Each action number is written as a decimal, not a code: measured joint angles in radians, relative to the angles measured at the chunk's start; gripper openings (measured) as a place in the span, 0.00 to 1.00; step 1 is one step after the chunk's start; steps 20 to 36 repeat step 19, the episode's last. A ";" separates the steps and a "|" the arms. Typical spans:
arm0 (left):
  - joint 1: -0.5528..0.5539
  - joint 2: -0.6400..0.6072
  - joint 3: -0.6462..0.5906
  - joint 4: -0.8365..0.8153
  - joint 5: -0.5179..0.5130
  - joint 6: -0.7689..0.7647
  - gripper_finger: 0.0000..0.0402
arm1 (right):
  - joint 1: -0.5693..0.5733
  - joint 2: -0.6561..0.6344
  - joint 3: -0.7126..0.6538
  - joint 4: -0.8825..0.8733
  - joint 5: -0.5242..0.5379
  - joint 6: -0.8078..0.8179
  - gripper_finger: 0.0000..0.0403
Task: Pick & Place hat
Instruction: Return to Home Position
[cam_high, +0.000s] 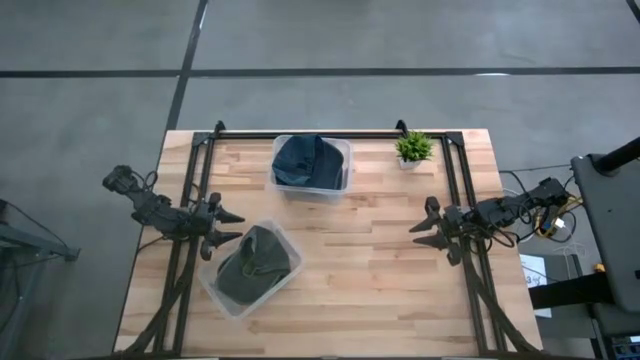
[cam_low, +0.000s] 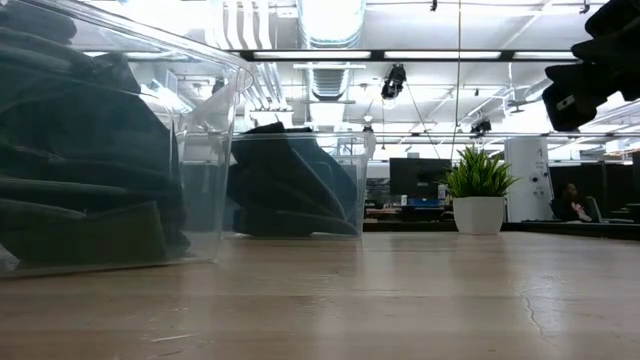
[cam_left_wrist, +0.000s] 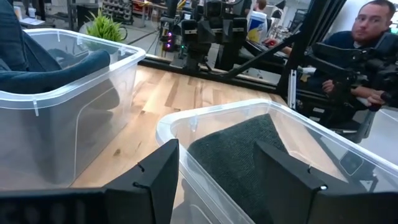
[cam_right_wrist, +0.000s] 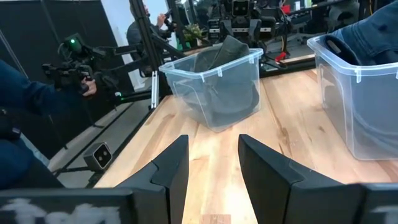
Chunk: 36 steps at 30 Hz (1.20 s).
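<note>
You're pretty much done: blue cap (cam_high: 308, 160) in the upper-centre bin (cam_high: 346, 168), dark caps (cam_high: 252, 266) in the lower-left bin (cam_high: 226, 304), left gripper (cam_high: 236, 227) and right gripper (cam_high: 420, 233) both spread apart, empty, parked mid-left and mid-right.

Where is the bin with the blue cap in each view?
High: blue-cap bin, top centre.
Low: middle, behind the dark-cap bin.
Left wrist: the farther bin.
Right wrist: the nearer bin, cut off.
Landmark: dark-cap bin, in all four views.
</note>
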 joint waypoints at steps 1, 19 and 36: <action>0.000 0.000 0.000 0.000 0.000 0.000 0.50 | 0.000 0.000 0.000 0.000 0.000 0.001 0.33; 0.000 0.000 0.000 -0.016 -0.002 -0.012 0.50 | 0.000 0.001 0.000 0.000 0.001 0.002 0.33; 0.000 0.000 0.000 -0.016 -0.002 -0.012 0.50 | 0.000 0.001 0.000 0.000 0.001 0.002 0.33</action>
